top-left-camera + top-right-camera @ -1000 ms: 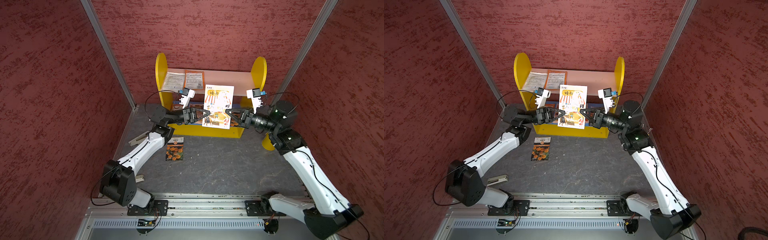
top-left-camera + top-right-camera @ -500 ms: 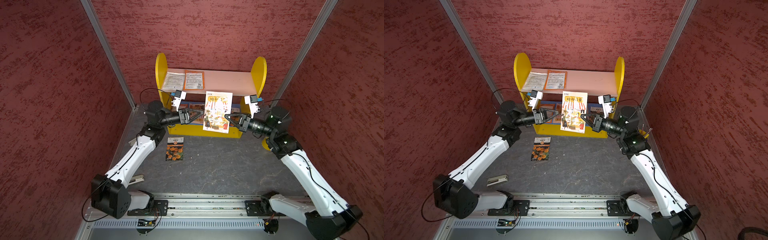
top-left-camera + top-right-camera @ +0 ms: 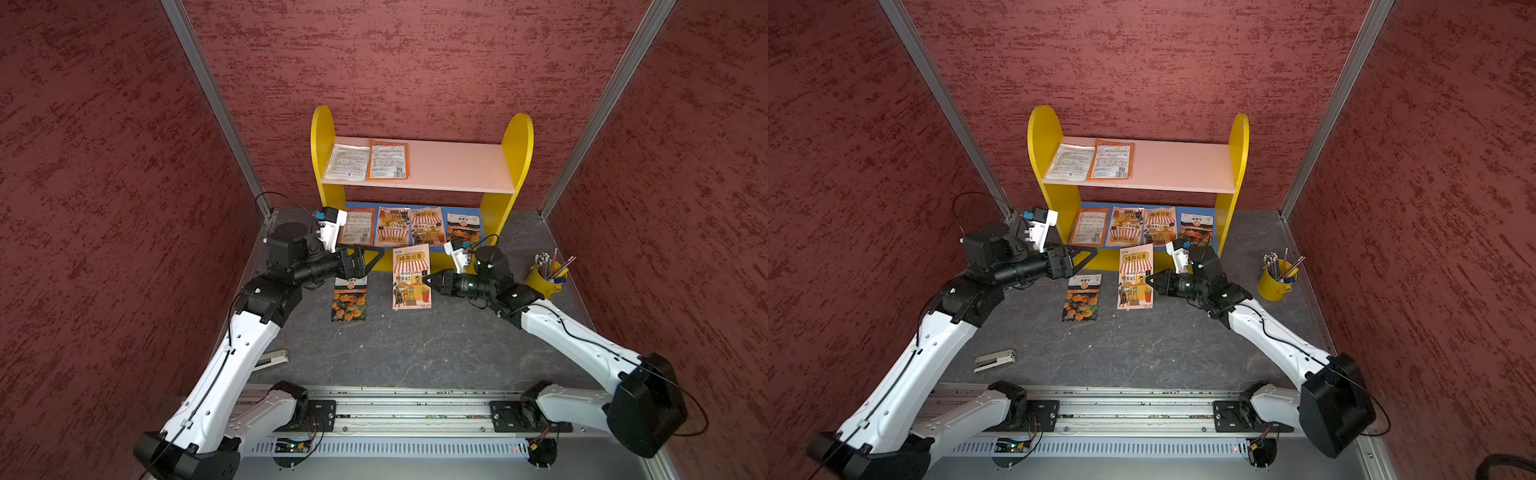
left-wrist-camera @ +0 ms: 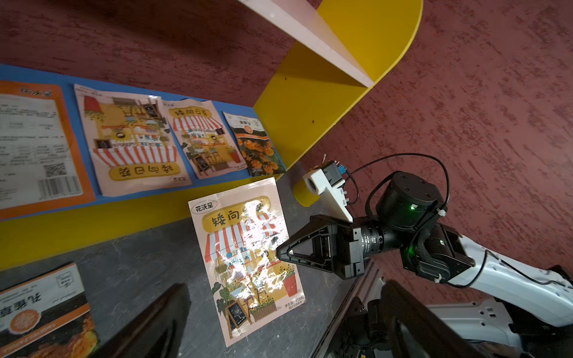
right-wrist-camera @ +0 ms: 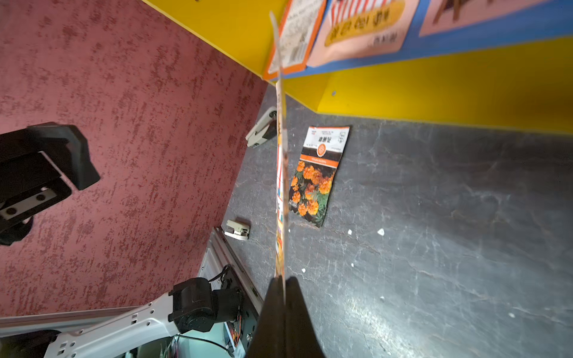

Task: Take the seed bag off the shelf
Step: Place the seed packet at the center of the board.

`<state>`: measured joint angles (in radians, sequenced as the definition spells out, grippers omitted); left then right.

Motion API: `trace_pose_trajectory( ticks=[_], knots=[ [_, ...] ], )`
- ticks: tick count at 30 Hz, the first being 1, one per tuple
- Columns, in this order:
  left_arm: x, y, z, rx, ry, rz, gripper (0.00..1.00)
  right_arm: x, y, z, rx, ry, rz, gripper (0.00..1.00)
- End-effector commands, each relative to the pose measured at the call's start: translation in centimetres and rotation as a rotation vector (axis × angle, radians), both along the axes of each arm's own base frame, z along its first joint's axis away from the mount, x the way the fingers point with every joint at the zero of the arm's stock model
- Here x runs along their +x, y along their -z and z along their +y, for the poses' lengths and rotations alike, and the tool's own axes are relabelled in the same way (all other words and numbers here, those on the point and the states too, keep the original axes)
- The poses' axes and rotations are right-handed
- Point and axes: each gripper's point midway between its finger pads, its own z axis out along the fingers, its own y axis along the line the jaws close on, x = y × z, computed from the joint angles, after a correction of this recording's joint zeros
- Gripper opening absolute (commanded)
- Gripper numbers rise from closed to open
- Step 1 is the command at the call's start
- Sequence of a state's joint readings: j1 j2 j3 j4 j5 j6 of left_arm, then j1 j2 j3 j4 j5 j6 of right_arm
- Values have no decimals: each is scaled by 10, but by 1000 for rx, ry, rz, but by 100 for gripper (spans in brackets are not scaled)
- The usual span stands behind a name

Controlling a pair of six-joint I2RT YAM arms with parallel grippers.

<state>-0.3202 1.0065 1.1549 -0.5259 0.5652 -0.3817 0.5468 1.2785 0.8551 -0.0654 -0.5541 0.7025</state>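
So the left gripper has let go of the seed bag since a second ago and backed off toward the left edge of the tabletop, jaws wide apart with nothing in them. Right gripper is the only one on it now, pinched tight on the bag's right edge, and it's brought it lower and forward. Bag's off the shelf, picture side up just in front of the yellow base strip, just beside the marigold packet lying on the tabletop. Can't tell if it's touching the surface. Four other packets sit on the blue lower board, two printed packets at the left end of the pink upper board.
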Motion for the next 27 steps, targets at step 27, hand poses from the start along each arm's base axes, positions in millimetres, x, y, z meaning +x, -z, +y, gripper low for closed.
trace_pose_trajectory(
  ticks=[27],
  knots=[
    [-37,55,48,318,-218,-31,100,41,122,65,-44,25,171,0]
  ],
)
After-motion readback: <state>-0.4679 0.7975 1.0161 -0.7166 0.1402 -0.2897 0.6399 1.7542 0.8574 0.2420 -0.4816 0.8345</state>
